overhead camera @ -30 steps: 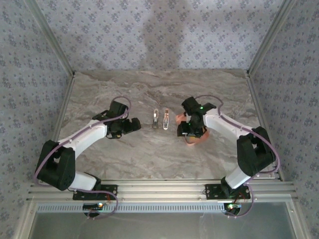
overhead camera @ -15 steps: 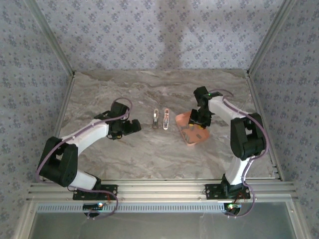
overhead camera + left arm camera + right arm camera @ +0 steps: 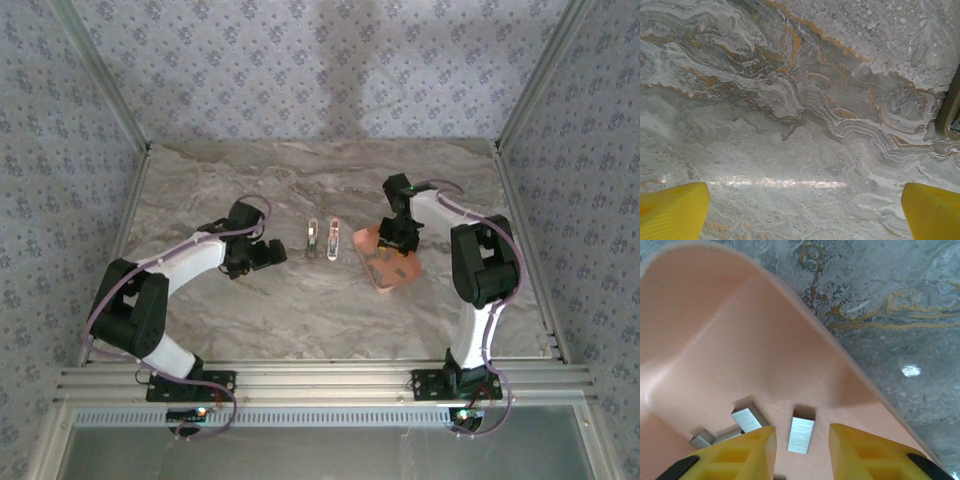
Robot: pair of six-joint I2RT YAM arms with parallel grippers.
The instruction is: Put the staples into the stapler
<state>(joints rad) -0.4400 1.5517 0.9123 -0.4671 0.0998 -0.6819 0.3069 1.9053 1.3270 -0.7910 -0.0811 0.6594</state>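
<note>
Top external view: the stapler (image 3: pixel 334 238) lies mid-table, too small to tell whether it is open, just beside a white piece (image 3: pixel 313 238). To its right, the tray (image 3: pixel 392 278) is partly covered by the right gripper (image 3: pixel 397 243), whose arm is bent tightly at the elbow. Right wrist view: staples (image 3: pixel 801 434) lie in the tray, 1 strip between narrowly parted fingers with a gap on each side, others half hidden. The left gripper (image 3: pixel 270 252), arm reaching inward, gapes wide over bare table (image 3: pixel 790 100).

stapler (image 3: pixel 334 238): frame centre, just right of oblong piece (image 3: pixel 313 239) | tray (image 3: pixel 365 243): right of stapler | staple strips (image 3: pixel 801 434): inside tray
</note>
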